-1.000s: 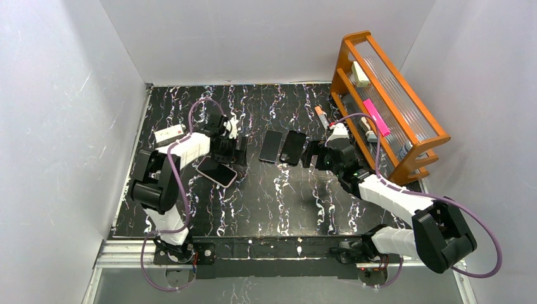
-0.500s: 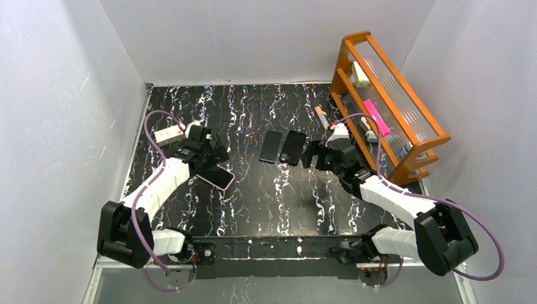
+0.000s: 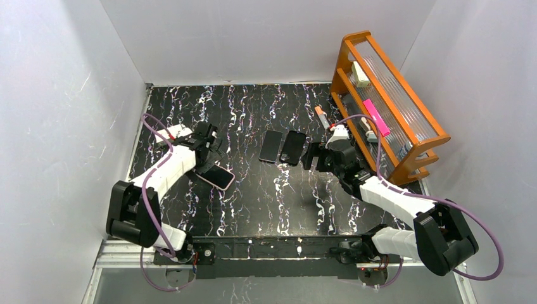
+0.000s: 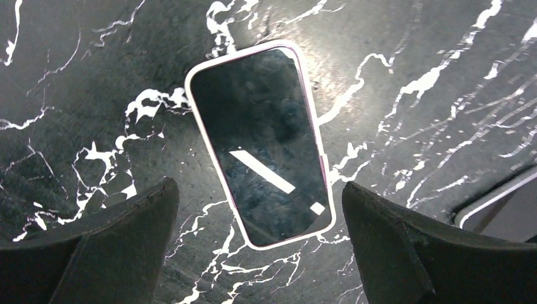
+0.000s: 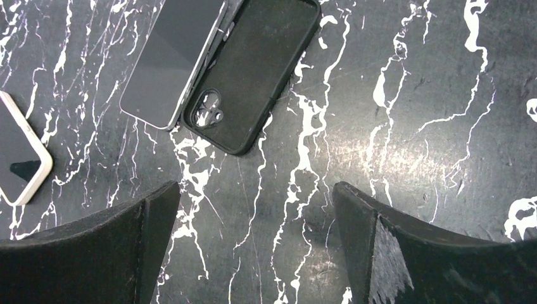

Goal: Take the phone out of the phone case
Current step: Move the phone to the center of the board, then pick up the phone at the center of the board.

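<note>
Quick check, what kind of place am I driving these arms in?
Likely a lab test booth: plain white walls box in a black marbled table, with an orange rack of props.

You have a left arm [image 3: 166, 170] and right arm [image 3: 386, 193] with white link shells and black joint housings; a purple cable [image 3: 149, 183] trails along each. Fingers [image 4: 107, 247] are matte black wedges.

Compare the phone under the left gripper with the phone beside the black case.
The left phone wears a pale pink-white case; the middle phone is bare, with a silvery edge. The left phone lies alone and slanted in the overhead view; the middle phone lies nearly straight, close beside the empty black case. Both lie flat, dark screens up.
</note>
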`<state>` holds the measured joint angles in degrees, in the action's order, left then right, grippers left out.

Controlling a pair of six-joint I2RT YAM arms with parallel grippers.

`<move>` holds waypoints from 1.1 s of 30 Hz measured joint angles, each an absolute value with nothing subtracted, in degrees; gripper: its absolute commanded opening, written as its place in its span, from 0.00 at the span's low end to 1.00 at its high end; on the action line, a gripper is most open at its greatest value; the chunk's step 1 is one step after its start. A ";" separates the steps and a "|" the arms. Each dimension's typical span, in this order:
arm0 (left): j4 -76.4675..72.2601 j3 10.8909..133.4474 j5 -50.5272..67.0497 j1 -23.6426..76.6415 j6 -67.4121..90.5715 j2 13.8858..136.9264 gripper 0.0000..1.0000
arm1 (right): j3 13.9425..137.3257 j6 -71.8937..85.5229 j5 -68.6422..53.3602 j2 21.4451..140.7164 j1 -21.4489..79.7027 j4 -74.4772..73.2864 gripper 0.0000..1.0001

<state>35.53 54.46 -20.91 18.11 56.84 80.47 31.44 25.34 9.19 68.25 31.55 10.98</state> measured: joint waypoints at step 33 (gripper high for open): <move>41.54 61.54 -24.21 18.59 69.47 96.79 0.98 | 30.94 25.10 8.36 68.38 31.48 11.33 0.99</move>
<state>41.54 61.54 -24.21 18.59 69.47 96.79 30.94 25.10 8.36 68.38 31.48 11.33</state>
